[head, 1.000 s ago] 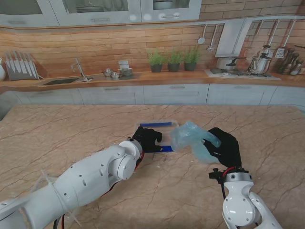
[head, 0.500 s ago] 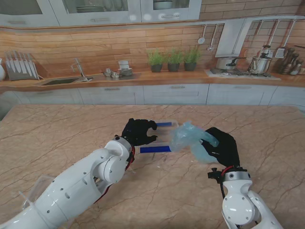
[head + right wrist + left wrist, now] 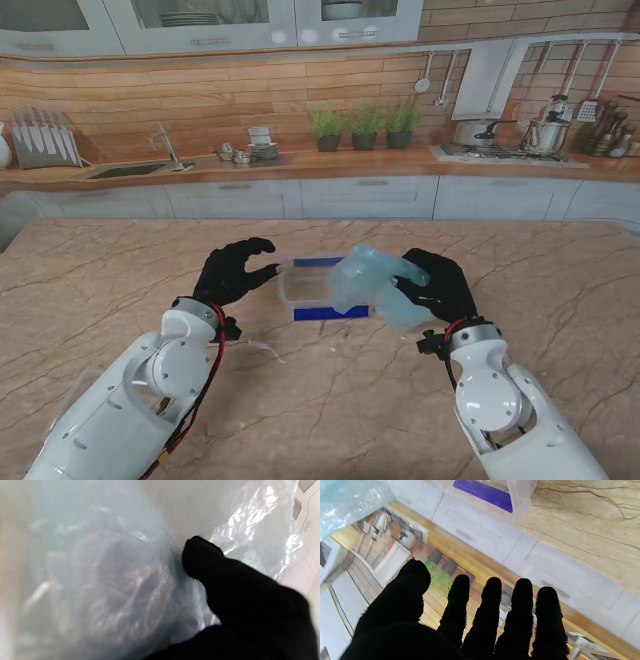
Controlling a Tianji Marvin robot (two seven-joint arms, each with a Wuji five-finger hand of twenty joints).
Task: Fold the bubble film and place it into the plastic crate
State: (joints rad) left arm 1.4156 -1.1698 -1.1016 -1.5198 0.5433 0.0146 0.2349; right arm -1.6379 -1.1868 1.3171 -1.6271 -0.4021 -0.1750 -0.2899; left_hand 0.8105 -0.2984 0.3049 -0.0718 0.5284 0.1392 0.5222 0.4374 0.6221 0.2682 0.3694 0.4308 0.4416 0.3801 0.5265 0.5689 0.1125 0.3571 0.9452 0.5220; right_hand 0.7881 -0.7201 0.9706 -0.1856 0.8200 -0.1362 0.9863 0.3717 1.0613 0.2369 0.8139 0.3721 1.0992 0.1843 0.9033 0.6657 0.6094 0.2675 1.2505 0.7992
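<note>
While 1 right hand [image 3: 437, 287] grips 1 bubble film [image 3: 365, 281], 1 plastic crate [image 3: 312, 291] waits.

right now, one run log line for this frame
step: placing | right hand: shut on film, at crate's right edge | left hand: open, left of crate | film: not in crate

Plastic crate [image 3: 312, 285] sits between left hand [image 3: 233, 272] and right hand [image 3: 437, 287].

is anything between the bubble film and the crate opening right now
Nothing visible. The right hand holds the bubble film over the plastic crate's right edge; the open left hand sits outside its left wall.
</note>
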